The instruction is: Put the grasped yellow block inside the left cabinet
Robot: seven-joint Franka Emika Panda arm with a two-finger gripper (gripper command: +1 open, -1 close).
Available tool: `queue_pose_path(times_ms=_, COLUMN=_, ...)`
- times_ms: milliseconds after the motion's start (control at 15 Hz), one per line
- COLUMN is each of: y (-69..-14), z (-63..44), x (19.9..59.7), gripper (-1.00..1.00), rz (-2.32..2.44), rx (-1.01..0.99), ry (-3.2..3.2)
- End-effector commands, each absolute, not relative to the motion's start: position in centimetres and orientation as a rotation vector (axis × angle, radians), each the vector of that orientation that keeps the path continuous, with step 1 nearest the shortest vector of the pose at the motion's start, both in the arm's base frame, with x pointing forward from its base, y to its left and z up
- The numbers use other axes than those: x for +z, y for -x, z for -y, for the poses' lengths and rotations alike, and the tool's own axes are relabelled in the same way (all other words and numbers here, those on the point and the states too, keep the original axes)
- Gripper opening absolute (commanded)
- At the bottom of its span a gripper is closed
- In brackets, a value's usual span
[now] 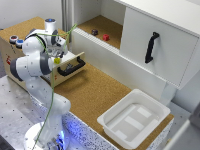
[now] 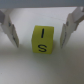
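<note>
In the exterior view, my pincer [image 1: 58, 56] hangs over the open drawer on the exterior view's left. It is just inside the wooden drawer box's front panel, close above that box's black handle [image 1: 70, 67]. A small spot of yellow, the yellow block [image 1: 57, 60], shows right at my pincer's tip. From this view I cannot tell how wide my fingers stand, nor whether they touch the block.

The cabinet [image 1: 102, 15] lies along the counter's back edge, well apart from my pincer. Its compartment is open, with a cork-brown floor. On that floor sit a small dark block [image 1: 94, 32] and a small red block [image 1: 106, 37], near each other but not touching. The white door [image 1: 157, 47] with its black handle [image 1: 151, 47] is next to the compartment on the exterior view's right. A shallow white bin [image 1: 134, 117] rests at the counter's near corner on the exterior view's right.

In the wrist view, my pincer [image 2: 40, 44] is spread wide. The yellow block [image 2: 42, 40] sits between my two fingers [image 2: 9, 27], with a clear gap on each side, so neither finger presses on it here. The face of the block turned toward the camera bears black marks. The ground behind it is pale and blurred, and I cannot tell what it is.
</note>
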State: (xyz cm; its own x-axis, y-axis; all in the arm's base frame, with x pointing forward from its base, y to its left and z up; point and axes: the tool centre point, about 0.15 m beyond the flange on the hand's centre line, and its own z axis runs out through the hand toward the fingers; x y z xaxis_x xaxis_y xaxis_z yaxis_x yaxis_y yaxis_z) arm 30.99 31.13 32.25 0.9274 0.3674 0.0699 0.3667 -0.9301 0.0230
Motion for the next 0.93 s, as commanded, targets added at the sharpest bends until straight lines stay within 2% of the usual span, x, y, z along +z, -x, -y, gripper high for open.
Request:
queue_pose_path(times_ms=0, y=-31.2, z=-31.1, x=31.8, gripper=-1.00, rz=-0.570, rx=0.095, ry=-3.078)
queue_pose_path(times_ms=200, y=-30.6, z=-30.2, x=33.4, gripper=-1.00, rz=-0.501, rx=0.106, ry=-3.081)
queue_pose_path(times_ms=400, y=-31.4, z=-29.2, x=37.4, gripper=-1.00, rz=-0.395, rx=0.213, ry=-3.067)
queue_pose_path(times_ms=867, y=-39.3, z=-29.0, x=48.8, gripper=-1.00, rz=-0.310, rx=0.558, ry=-2.992)
